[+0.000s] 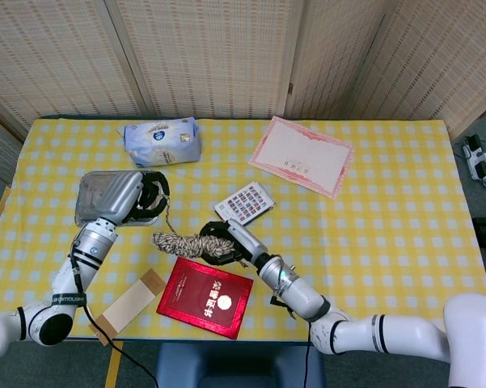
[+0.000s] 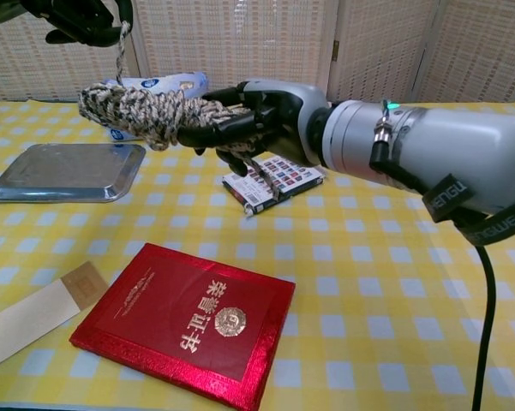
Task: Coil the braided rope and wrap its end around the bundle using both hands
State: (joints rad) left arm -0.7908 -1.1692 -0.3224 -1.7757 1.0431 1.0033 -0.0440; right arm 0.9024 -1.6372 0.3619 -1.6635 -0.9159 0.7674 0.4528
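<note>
The braided rope (image 1: 184, 242) (image 2: 150, 113) is a black-and-white coiled bundle held in the air above the table. My right hand (image 1: 225, 240) (image 2: 259, 114) grips the bundle's right end, fingers wrapped around it. A thin strand of the rope end (image 1: 167, 217) (image 2: 120, 53) runs up from the bundle to my left hand (image 1: 150, 194) (image 2: 84, 15), which pinches it above and to the left of the bundle. A short loose tail hangs below my right hand toward the small printed box.
A red booklet (image 1: 206, 297) (image 2: 188, 321) lies under the bundle. A metal tray (image 1: 97, 196) (image 2: 64, 171), a tissue pack (image 1: 160, 141), a pink-edged certificate (image 1: 301, 155), a small printed box and a cardboard strip (image 1: 129, 305) lie around it on the yellow checked table (image 1: 388, 218).
</note>
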